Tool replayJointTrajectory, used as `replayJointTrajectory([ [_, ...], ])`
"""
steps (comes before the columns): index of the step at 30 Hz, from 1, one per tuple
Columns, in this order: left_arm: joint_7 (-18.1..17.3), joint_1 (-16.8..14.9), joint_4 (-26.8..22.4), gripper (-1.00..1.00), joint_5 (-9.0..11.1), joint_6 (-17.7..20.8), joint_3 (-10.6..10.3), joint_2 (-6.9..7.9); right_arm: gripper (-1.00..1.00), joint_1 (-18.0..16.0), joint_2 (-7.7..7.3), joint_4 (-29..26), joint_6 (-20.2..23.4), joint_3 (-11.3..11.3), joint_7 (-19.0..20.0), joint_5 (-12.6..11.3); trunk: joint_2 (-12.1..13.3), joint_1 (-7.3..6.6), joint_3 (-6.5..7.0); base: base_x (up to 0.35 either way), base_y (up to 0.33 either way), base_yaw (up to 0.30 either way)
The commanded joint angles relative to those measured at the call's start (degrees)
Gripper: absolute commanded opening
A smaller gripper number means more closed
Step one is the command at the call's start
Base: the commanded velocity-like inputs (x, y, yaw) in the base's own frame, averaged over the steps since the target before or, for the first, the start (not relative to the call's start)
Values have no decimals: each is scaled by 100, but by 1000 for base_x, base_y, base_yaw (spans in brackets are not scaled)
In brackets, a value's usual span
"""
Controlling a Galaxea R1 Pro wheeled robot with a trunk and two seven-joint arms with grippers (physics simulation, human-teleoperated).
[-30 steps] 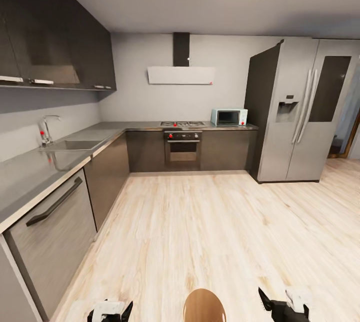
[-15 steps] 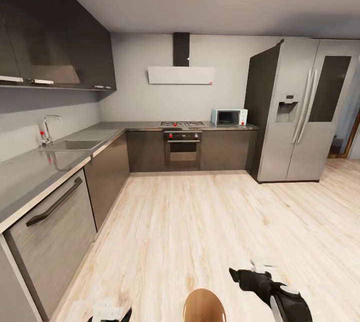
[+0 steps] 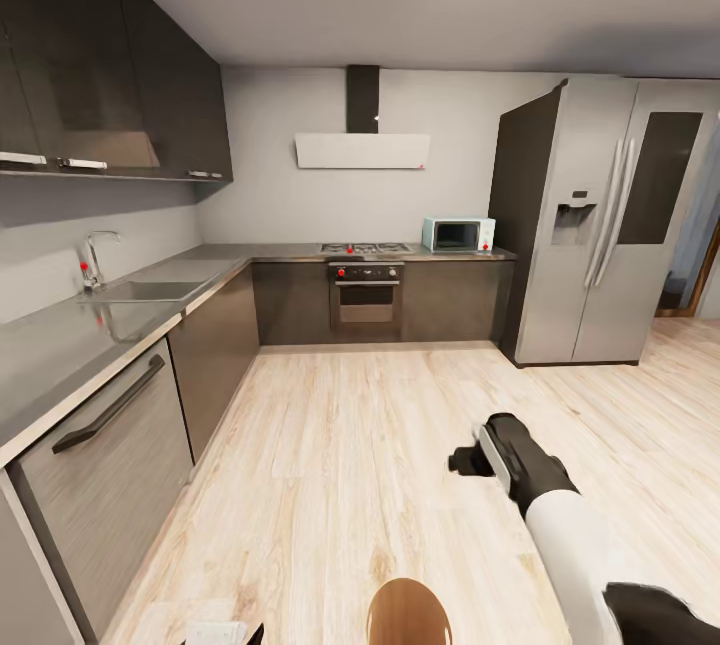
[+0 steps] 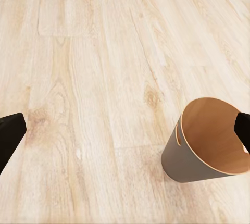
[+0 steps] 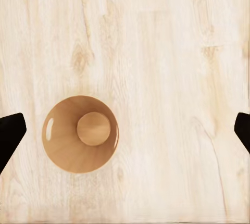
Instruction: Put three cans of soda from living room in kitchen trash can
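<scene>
While robot stands in kitchen by fridge, bin sits upright on wood floor and looks empty (no cans seen). Right tool above it, jaws wide, holding nothing; left tool likewise. All three cans left.

Right arm: a smooth white cylindrical forearm segment, joined toward the body to a glossy black rounded link and toward the tip to a black, tapered wrist housing with a pale grey band across it. The right tool at its end is matte black and small. In the right wrist view, the tool's two fingers appear as plain black wedge-shaped tips with straight edges. The left tool's fingers are identical black wedges. A white body segment with black trim is partly cropped.
</scene>
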Motion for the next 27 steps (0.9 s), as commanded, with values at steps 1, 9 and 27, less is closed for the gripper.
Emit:
replayJointTrajectory([
  [1, 0, 0, 0, 100, 0, 1, 0, 0, 100, -135, -38, 151, 7, -43, -7, -6, 0, 0, -1, 0, 0, 0],
  [9, -15, 0, 2, 100, 0, 5, 0, -5, 100, -695, -141, 679, 76, -188, -18, -8, 0, 0, -1, 0, 0, 0],
  [27, 14, 0, 2, 100, -1, 27, -31, -19, 100, -734, -109, 1410, 10, -138, 82, -20, 0, 0, -1, 0, 0, 0],
])
